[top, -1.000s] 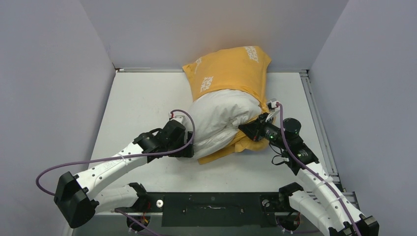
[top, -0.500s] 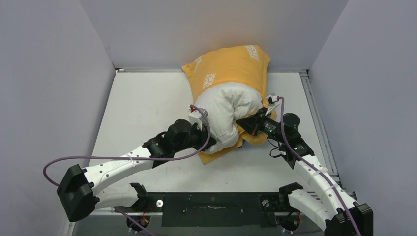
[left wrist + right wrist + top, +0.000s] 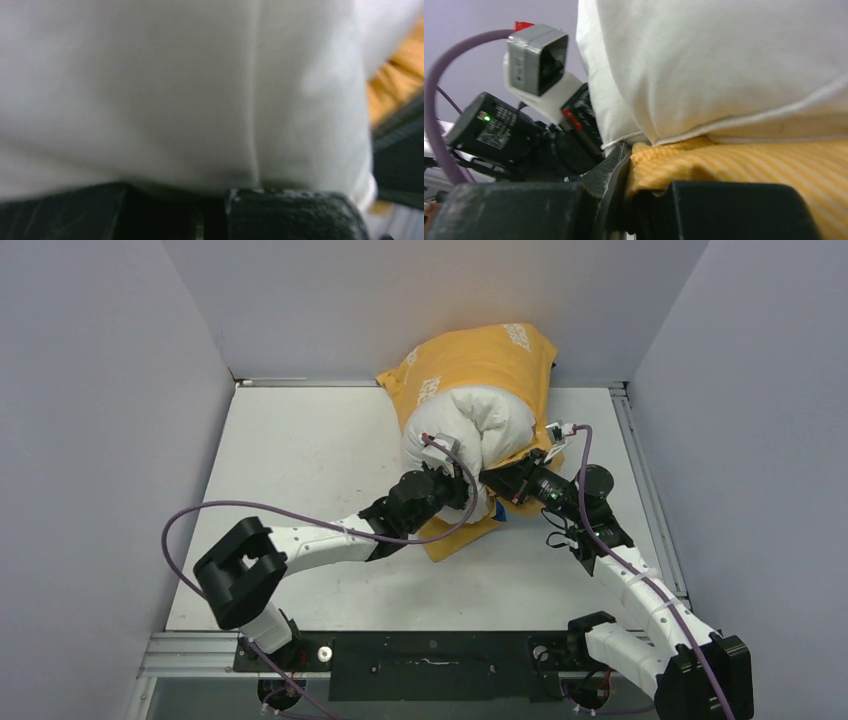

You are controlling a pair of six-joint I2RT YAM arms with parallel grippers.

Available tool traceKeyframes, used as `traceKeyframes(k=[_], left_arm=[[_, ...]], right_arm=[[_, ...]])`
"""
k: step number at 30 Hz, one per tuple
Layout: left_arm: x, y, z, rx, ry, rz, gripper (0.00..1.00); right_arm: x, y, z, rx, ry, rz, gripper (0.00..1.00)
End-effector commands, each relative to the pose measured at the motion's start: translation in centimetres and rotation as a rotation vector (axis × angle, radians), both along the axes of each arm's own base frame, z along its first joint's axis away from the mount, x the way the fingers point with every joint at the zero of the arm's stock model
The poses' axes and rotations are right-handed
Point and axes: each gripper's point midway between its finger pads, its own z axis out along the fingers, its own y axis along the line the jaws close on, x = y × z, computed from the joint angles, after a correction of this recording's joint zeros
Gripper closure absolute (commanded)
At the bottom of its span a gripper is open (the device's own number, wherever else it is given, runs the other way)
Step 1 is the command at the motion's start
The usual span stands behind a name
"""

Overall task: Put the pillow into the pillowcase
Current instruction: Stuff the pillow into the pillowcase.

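The off-white pillow (image 3: 480, 430) stands bunched up at the back of the table. Its far end is inside the orange-yellow pillowcase (image 3: 470, 355), whose lower flap lies under it. My left gripper (image 3: 468, 495) is pressed into the pillow's near end and shut on a pinch of its fabric. In the left wrist view the pillow (image 3: 175, 90) fills the picture above the left gripper (image 3: 220, 192), with the pillowcase (image 3: 395, 70) at the right. My right gripper (image 3: 493, 480) is shut on the pillowcase's orange edge (image 3: 749, 160), just under the pillow (image 3: 724, 60); the right gripper (image 3: 639, 175) pinches that cloth.
Grey-lilac walls close in the white table (image 3: 300, 470) on three sides. A metal rail (image 3: 640, 470) runs along the right edge. The left arm's purple cable (image 3: 230, 510) loops over the table. The two grippers sit almost touching; the left wrist camera (image 3: 536, 60) shows beside the right fingers.
The left gripper has shut and the left arm has swung forward and right, shoving the pillow back and up into the case. The right gripper has shifted slightly back with the case edge.
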Motion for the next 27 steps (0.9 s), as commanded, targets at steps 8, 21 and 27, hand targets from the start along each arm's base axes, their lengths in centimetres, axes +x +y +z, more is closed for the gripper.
traceKeyframes(k=[8,21,27], left_arm=[[8.4,-3.0,0.7,-0.172,-0.073,0.21,1.0],[5.8,1.7,9.6,-0.293,-0.255,0.197,1.0],[-0.6,1.1,14.6,-0.255,-0.359,0.009,1.0]], right_arm=[[-15.5,3.5,11.9,0.201,-0.419,0.691,0.95],[-11.4,5.0,8.8,-0.008,-0.385,0.549,0.95],[-11.5,5.6,10.0,0.087,-0.405,0.589,0.95]])
